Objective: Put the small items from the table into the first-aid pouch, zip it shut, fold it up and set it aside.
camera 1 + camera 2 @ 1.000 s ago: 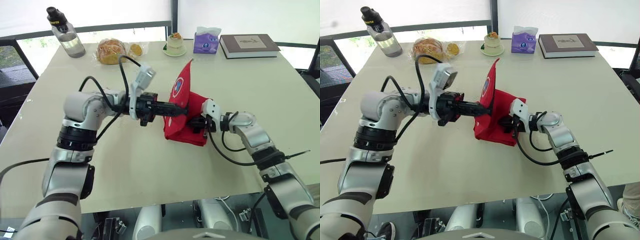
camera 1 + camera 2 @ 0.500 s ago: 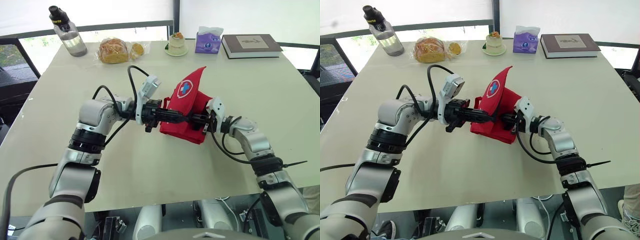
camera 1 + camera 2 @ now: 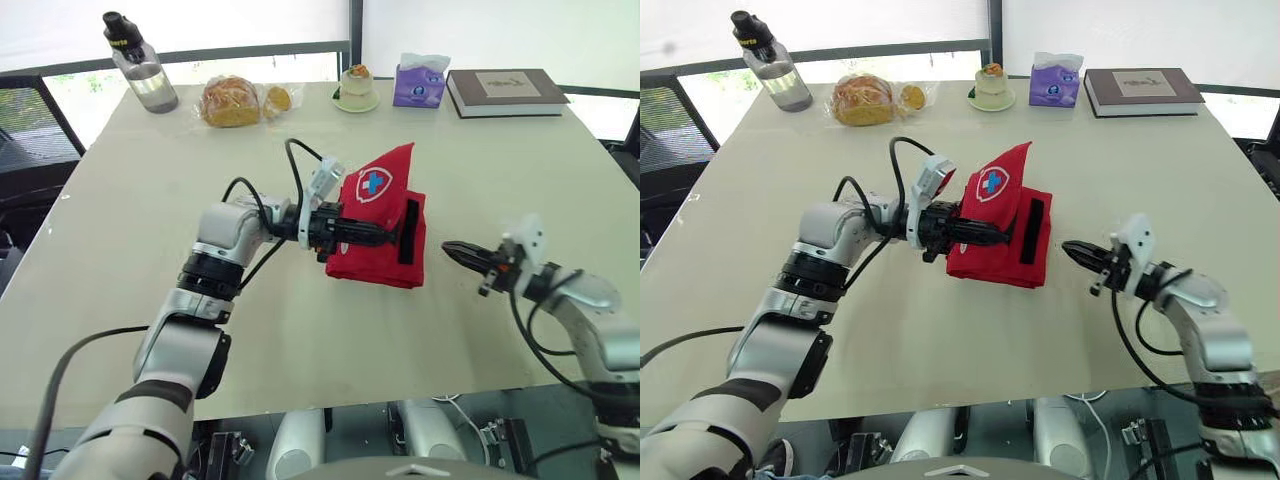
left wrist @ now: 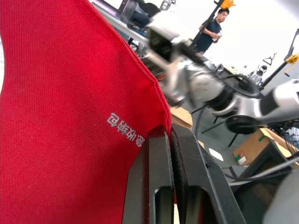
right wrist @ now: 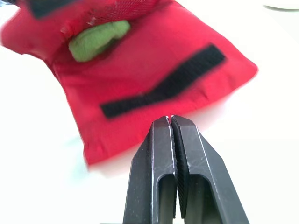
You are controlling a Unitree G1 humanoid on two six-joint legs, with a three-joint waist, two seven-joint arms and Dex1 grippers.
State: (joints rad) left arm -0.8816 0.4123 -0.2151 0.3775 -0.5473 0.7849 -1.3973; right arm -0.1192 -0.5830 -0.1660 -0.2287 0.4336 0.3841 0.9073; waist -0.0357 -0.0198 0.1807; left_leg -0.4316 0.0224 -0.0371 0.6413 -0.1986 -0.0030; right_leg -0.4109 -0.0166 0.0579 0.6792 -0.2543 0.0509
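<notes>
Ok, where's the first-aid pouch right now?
In the eye views the first-aid pouch lies in the middle of the table, its flap pinched by the left gripper; the right gripper sits apart on its right.

red first-aid pouch lies mid-frame on the worktop, its flap tilted upward showing a white badge with a blue cross; black strip on top, green item inside.

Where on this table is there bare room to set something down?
Free: the left side from water bottle to the near edge, and the stretch between first-aid pouch and book. Crowded: the far edge: bagged bread, dessert, tissue pack.
</notes>
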